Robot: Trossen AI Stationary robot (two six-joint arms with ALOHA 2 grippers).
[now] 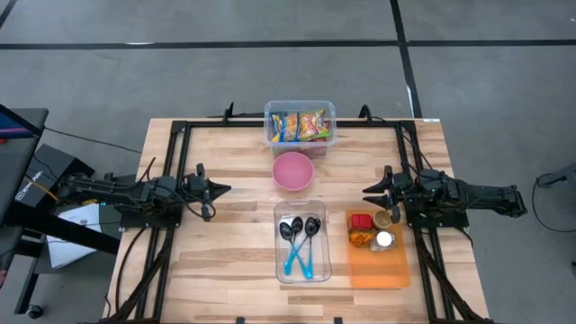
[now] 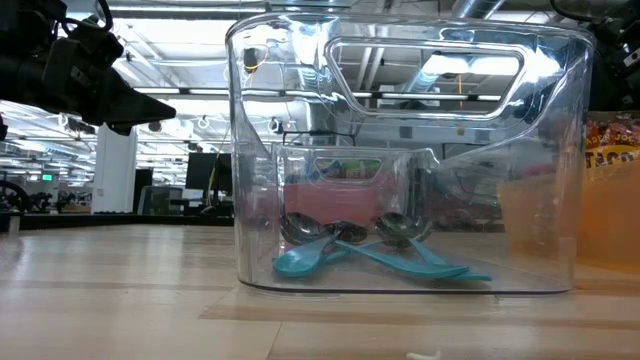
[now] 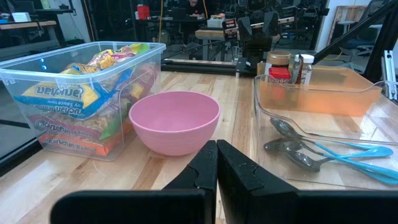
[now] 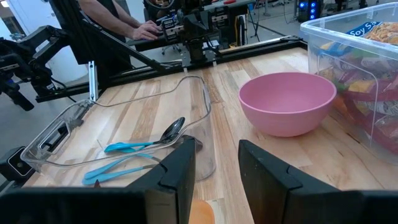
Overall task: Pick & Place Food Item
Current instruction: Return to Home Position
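Bench (image 1: 225, 261) inspected with both arms lying low and level, one along each side edge, pointing inward. The noodle packs (image 1: 300, 124) lie in the clear bin (image 1: 332, 126) at the middle of the far edge; neither claw carries anything. The left gripper (image 3: 216, 152) has its fingers pressed together, empty, aimed at the pink bowl (image 1: 292, 171) and well apart from it. The right gripper (image 4: 217, 155) has its fingers spread with a clear gap, also empty. Hazards, as judged:

1. The right arm sits just beside the jars (image 1: 384, 220) at the far end of the orange tray (image 1: 378, 270) – a low or wide swing on the way home could clip a lid and tip one, more so with the fingers spread.
2. The packs are heaped close to the bin's rim – a knock to the bin or the bench could slide the top pack out.
3. The pink bowl stands loose between the bin and the tub of spoons (image 1: 301, 236), on the line between both claws, so any inward drift would push it.

Whether the arms are fully at rest cannot be told
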